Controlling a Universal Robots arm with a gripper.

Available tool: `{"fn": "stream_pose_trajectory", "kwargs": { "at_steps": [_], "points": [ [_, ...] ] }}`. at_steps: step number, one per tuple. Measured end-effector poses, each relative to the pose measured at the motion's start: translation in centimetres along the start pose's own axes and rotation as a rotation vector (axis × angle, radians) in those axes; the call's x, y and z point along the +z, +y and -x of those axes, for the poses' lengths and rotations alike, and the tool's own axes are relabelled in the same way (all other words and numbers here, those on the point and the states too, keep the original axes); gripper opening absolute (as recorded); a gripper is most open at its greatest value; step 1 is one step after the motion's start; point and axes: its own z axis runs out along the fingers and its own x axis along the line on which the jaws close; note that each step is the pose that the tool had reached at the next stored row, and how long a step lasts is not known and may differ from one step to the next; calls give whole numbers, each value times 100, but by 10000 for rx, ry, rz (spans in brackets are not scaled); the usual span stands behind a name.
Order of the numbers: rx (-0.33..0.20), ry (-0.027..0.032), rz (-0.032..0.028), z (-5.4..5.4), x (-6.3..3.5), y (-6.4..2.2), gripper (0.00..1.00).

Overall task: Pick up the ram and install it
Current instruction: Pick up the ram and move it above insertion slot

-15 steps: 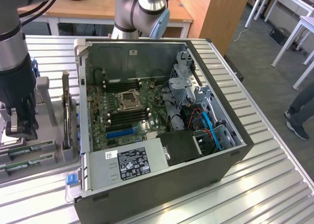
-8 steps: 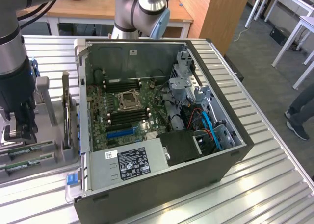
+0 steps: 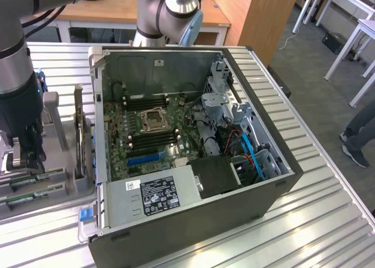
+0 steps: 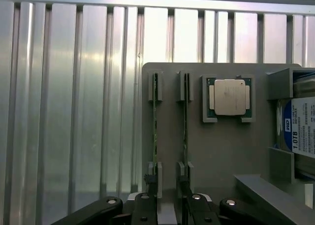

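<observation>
Two ram sticks stand on edge in the slots of a grey holder plate (image 4: pixel 221 151): one ram (image 4: pixel 155 121) and a second ram (image 4: pixel 185 126) beside it. In the exterior view the same green sticks (image 3: pixel 32 179) lie at the exterior view's left, just below my gripper (image 3: pixel 23 159). In the wrist view my gripper (image 4: pixel 167 208) hangs over the near ends of the two sticks. It is open, with nothing between its black fingers (image 4: pixel 147 205). The open computer case (image 3: pixel 281 180) shows the motherboard (image 3: pixel 117 145) with its dark memory slots (image 3: pixel 153 139).
On the holder plate lie a CPU (image 4: pixel 229 98) and a hard drive (image 4: pixel 298 131) between grey brackets. The ribbed metal table (image 4: pixel 74 112) carries the holder and the case. A person's leg (image 3: pixel 358 133) shows at the exterior view's right, and a wooden desk (image 3: pixel 117 10) stands behind.
</observation>
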Motion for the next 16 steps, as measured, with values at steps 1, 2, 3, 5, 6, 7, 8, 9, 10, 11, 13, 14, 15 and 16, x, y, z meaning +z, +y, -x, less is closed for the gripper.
{"fn": "stream_pose_trajectory", "kwargs": {
  "at_steps": [1, 2, 3, 5, 6, 7, 8, 9, 10, 11, 13, 14, 15, 16],
  "points": [
    [-1, 1, 0, -1, 17, -1, 30],
    [-1, 0, 0, -1, 35, -1, 30],
    [-1, 0, 0, -1, 51, -2, 30],
    [-2, 0, 0, -2, 86, -3, 30],
    [-2, 0, 0, -2, 99, -3, 30],
    [-2, 0, 0, -3, 108, -3, 30],
    [-1, 2, 2, -3, 112, -3, 30],
    [-1, 1, 1, -3, 117, -2, 30],
    [1, 2, 2, -2, 122, 4, 30],
    [1, 0, 0, -2, 127, 17, 30],
    [-1, 1, 1, -2, 133, 51, 30],
    [0, 1, 1, -2, 135, 62, 30],
    [0, 0, 0, -2, 136, 70, 30],
    [-1, 1, 0, -2, 137, 78, 30]
  ]
}}
